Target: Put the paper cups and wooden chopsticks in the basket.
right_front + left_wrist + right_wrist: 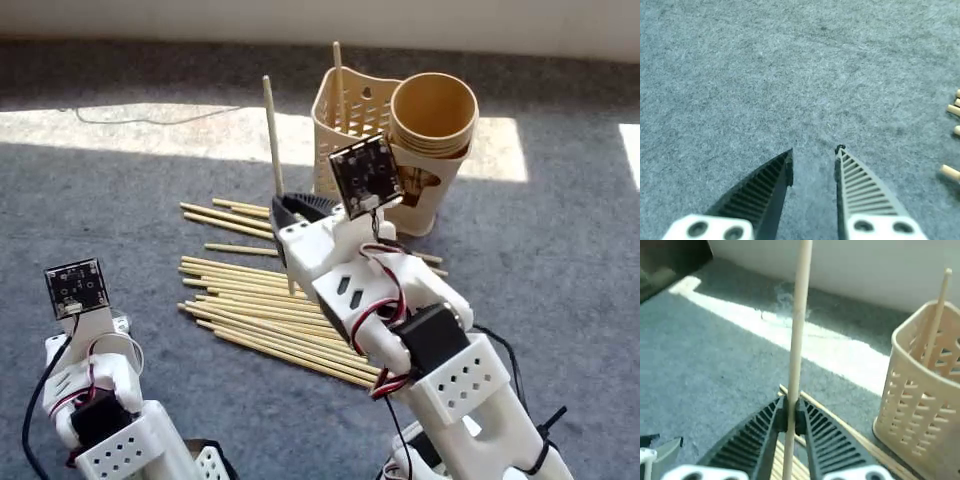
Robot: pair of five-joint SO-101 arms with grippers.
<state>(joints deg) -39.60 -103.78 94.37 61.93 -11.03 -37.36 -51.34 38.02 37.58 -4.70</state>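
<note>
My right gripper [791,416] is shut on one wooden chopstick [799,325], held upright above the carpet. From above, that chopstick [272,135] rises from the right gripper [292,212] just left of the beige basket [345,150]. Stacked paper cups [432,115] sit in the basket, and another chopstick [338,80] stands in it. A pile of several chopsticks [265,310] lies on the carpet under the right arm. My left gripper [812,152] is open over bare carpet, with chopstick ends [953,110] off to one side.
Grey carpet covers the floor, with a sunlit band [140,135] behind the pile. A thin cable [130,117] lies at the far left. The left arm [90,390] stands at the near left, apart from the pile. A pale wall runs along the back.
</note>
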